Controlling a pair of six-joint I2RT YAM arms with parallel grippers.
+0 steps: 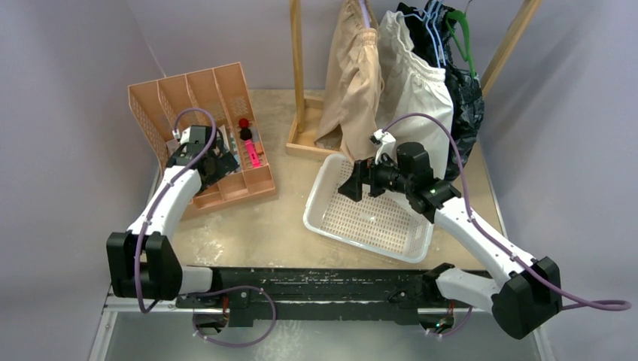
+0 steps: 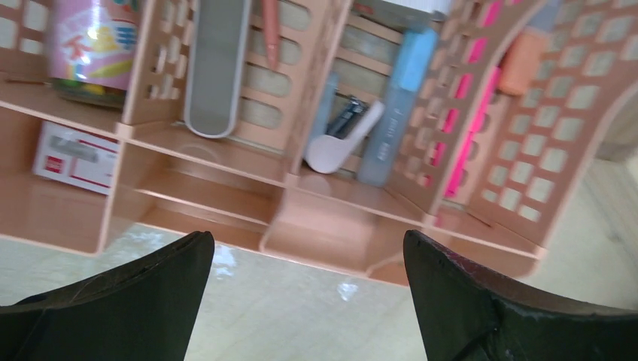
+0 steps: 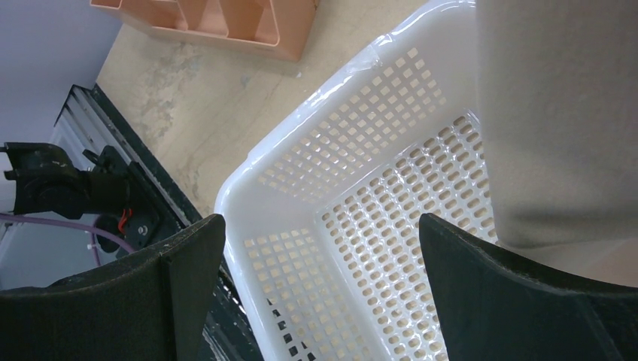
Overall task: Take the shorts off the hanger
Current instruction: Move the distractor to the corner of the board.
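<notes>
The tan shorts [image 1: 350,83] hang lengthwise from a pale hanger [image 1: 366,15] on the wooden rack [image 1: 298,68] at the back of the desk [image 1: 278,218]. Their waist is up and their legs drop straight down, ending just past the far rim of the white basket [image 1: 323,218]. Beside them, to the right in the top view, hang the white shorts [image 1: 412,83], then a dark bunch (black and patterned pairs that I cannot tell apart here).

The right arm [image 1: 466,226] is the nearer one by far. Its jaws are spread wide and hold nothing, hovering over the far part of the basket [image 3: 301,128]. In the right wrist view the tan cloth [image 3: 557,113] fills the upper right, so the shorts lie ahead of the opening and off to one side, not yet between the jaws.

The left arm [image 1: 162,207] sits well apart over the pink organizer [image 1: 199,98]. Its jaws are also wide open and empty, facing the compartments [image 2: 323,226].

I judge the next move to be the left arm shifting the pink organizer back and to the left.
</notes>
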